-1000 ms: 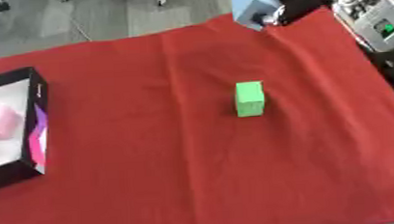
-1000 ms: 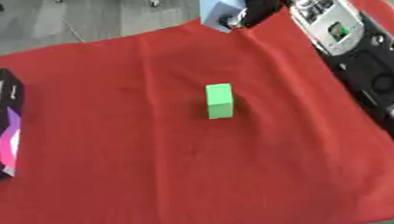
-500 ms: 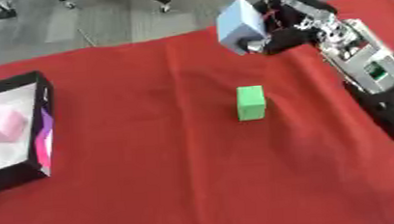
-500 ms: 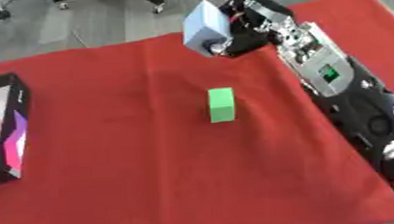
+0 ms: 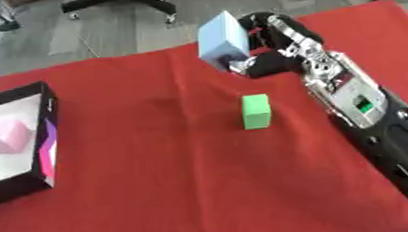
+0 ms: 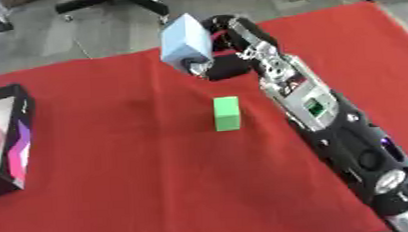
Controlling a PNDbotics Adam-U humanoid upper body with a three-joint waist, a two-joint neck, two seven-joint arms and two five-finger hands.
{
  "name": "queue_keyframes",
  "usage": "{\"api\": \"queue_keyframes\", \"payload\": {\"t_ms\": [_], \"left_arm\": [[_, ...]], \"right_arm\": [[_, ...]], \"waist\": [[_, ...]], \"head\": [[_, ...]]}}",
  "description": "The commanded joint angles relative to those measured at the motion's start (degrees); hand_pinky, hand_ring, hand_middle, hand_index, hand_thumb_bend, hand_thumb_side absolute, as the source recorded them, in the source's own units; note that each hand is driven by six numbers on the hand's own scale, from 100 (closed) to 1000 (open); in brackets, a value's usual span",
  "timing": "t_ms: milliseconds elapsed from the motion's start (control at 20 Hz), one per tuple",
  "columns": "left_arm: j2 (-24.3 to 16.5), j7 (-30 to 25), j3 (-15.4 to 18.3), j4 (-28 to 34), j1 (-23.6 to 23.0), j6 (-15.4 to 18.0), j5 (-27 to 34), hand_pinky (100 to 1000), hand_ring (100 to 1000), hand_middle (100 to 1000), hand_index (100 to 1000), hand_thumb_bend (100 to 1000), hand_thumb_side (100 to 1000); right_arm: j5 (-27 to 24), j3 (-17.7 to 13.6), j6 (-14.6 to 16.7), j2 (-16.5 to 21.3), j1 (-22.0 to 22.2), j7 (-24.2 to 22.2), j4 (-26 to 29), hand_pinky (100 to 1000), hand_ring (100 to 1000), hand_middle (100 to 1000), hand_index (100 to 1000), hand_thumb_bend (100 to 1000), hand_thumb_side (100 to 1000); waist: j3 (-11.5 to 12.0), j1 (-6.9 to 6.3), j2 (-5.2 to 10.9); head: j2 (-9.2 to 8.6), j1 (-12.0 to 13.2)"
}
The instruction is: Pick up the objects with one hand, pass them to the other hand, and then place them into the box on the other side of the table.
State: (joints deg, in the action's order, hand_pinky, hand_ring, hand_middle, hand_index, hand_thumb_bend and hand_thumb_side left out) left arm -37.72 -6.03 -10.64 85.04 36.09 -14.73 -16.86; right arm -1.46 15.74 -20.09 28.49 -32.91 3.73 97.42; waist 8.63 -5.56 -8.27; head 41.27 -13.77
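Since a second ago we see the right hand (image 5: 270,59) carry the light blue block (image 5: 220,37) leftward over the red cloth (image 5: 175,159), fingers curled around it (held in the air). We see the green block (image 5: 256,111) lying mid-cloth and the black box (image 5: 44,141) at the left edge, holding a pink block (image 5: 3,136).

Light blue block (image 5: 222,36) is up off the table, tilted on a corner, gripped by the right hand (image 5: 270,54) over the far side of the red cloth. Green block (image 5: 256,111) stands upright on the cloth, near the middle. Black box (image 5: 46,141) sits open at the left edge with a pink block (image 5: 5,137) inside.
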Motion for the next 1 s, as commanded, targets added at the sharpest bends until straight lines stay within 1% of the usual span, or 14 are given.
{"api": "queue_keyframes", "payload": {"t_ms": [50,150,250,500,600,700,850,1000], "left_arm": [[-2.7,-2.4,-0.6,1.7,1.8,0.7,1.9,828,720,658,781,463,530],[-2.8,-4.3,-1.3,2.2,2.6,1.2,3.0,829,722,662,786,463,535],[-2.9,-6.3,-2.2,2.8,3.4,1.5,4.1,830,724,665,789,462,539],[-3.0,-12.7,-5.3,5.7,5.4,2.1,6.5,832,731,678,801,457,561],[-3.1,-15.4,-6.5,7.3,5.9,1.8,7.9,831,733,684,806,460,567],[-3.2,-17.0,-7.0,8.6,6.1,1.2,8.6,831,733,684,806,460,567],[-3.4,-20.3,-8.8,11.5,6.9,0.6,8.5,837,747,710,834,484,567],[-3.2,-23.0,-10.1,12.9,8.1,-0.2,8.1,839,753,720,843,495,559]], "right_arm": [[1.2,1.5,1.0,-1.0,-0.7,1.7,1.0,807,623,463,555,309,100],[1.8,2.5,1.7,-2.0,-0.7,2.0,0.5,807,624,463,555,308,100],[3.5,3.6,2.4,-2.8,-0.8,2.2,0.0,805,625,463,555,308,100],[6.7,5.7,3.9,-5.2,-1.3,2.7,-2.5,796,625,464,556,306,100],[7.9,6.5,4.5,-6.0,-1.5,3.0,-3.8,796,625,465,557,304,100],[8.6,6.8,5.2,-6.4,-1.6,3.3,-4.7,796,625,465,557,304,100],[9.7,7.7,6.1,-7.4,-1.8,4.4,-6.0,795,624,467,559,300,100],[10.2,8.5,7.0,-8.2,-2.2,5.4,-7.0,795,624,468,560,297,100]], "waist": [[0.1,-0.21,1.9],[0.2,-0.33,1.97],[0.4,-0.43,2.01],[0.7,-0.66,2.04],[0.9,-0.77,2.02],[1.0,-0.82,2.0],[1.2,-1.01,1.93],[1.4,-1.1,1.95]], "head": [[0.44,-0.2],[0.67,-0.3],[0.85,-0.4],[1.19,-0.9],[1.29,-1.1],[1.32,-1.2],[1.44,-1.5],[1.5,-1.7]]}}
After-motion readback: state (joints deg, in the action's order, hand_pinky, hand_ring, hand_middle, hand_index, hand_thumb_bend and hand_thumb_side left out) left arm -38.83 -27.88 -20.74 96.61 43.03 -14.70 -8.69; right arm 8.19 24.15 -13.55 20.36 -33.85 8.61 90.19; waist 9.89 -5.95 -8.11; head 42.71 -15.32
